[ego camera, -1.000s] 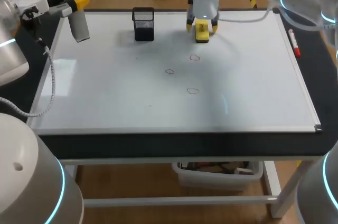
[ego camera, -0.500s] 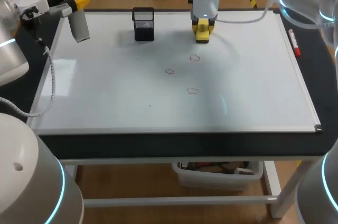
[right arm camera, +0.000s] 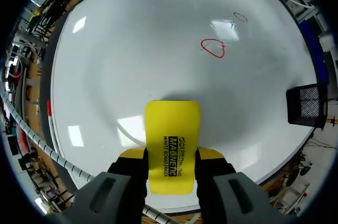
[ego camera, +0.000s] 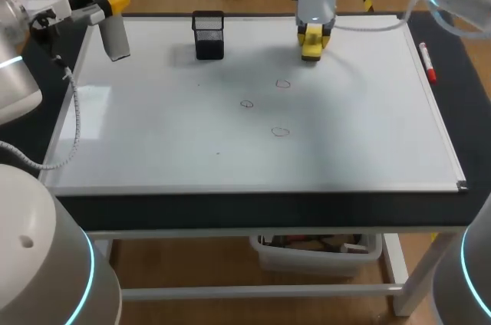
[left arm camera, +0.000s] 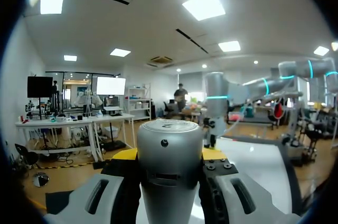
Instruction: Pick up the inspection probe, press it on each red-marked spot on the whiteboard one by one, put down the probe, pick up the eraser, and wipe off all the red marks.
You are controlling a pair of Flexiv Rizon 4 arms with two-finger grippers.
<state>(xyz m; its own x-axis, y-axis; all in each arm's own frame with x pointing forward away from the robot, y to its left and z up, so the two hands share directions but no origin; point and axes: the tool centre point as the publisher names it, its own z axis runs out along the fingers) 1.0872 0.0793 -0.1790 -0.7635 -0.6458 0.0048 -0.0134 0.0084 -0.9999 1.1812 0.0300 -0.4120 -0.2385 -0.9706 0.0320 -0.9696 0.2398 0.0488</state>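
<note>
Head view: the right hand (ego camera: 314, 27) hangs over the far edge of the whiteboard (ego camera: 153, 133), clamped on the yellow eraser (ego camera: 311, 49) from both sides.
Eraser height: in the right wrist view a shadow lies under the eraser, so I judge it to be off the board, not pressing on it.
Left hand: the left hand (ego camera: 107, 9) sits over the board's far left corner, well apart from the marks, its fingers closed around the grey inspection probe (ego camera: 116, 37). The probe is not yet put down.
Key relation: the red marks (ego camera: 283, 83) lie nearer the robot than the eraser and a little to its left. In the right wrist view the closest ring is straight ahead of the eraser, leaning slightly towards the pen holder, and the eraser's long axis points roughly at it.
Nearer arm: the right one by far, and it already has the tool.
Count of marks: three red rings, unwiped, spread loosely around the board's middle.
Other counts: one eraser, one probe, one black mesh pen holder (ego camera: 208, 34) on the board's far side, and one red marker (ego camera: 426, 62) on the table (ego camera: 230, 210) just beside the board's right edge.
Step in hand: probably carrying the eraser rightward along the board's far edge.
</note>
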